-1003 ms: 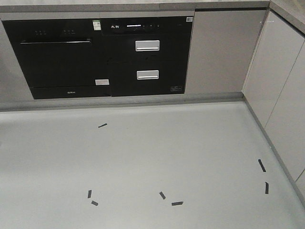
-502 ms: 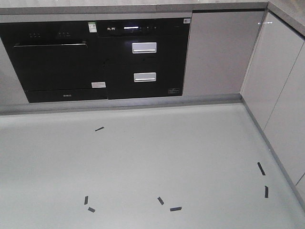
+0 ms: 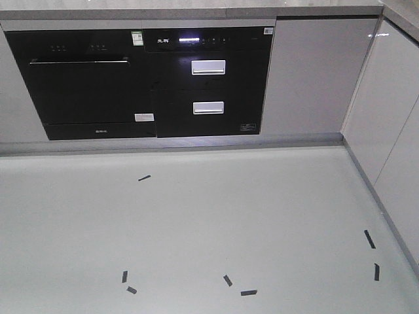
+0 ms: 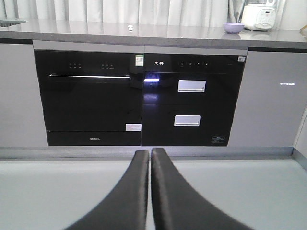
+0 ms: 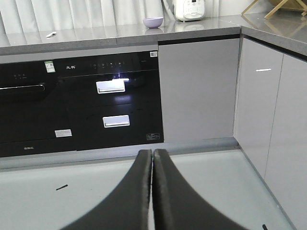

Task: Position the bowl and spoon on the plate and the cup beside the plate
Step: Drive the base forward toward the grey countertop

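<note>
We see the left fingers (image 4: 139,191) pressed flat together along their length, with only a hairline seam between them and nothing held. The right fingers (image 5: 165,191) are closed the same way, tip to tip, gripping nothing. Both pairs hang above the pale grey floor (image 3: 196,222) and point toward the kitchen cabinets.

The bowl (image 4: 233,28) sits upright on the grey counter (image 4: 86,36), toward its right end and close to the back edge, just left of a white rice cooker (image 4: 259,17). From the right wrist view the same bowl (image 5: 153,22) stands near the corner where the counter turns along the side wall, with the rice cooker (image 5: 190,9) beside it but apart from it. The spoon (image 4: 129,27) lies flat on the counter, well apart from the bowl and to its left, about midway along the back edge; in the right wrist view it is a small white shape (image 5: 51,34) near the counter's left part, too small for us to tell which way the head points.

Below the counter, a black built-in appliance (image 3: 85,85) stands beside a black two-drawer unit (image 3: 208,85) with silver handles, and a plain grey cabinet door (image 3: 308,78) stands to the right of that unit. Short strips of black tape (image 3: 144,177) lie scattered on the floor.
</note>
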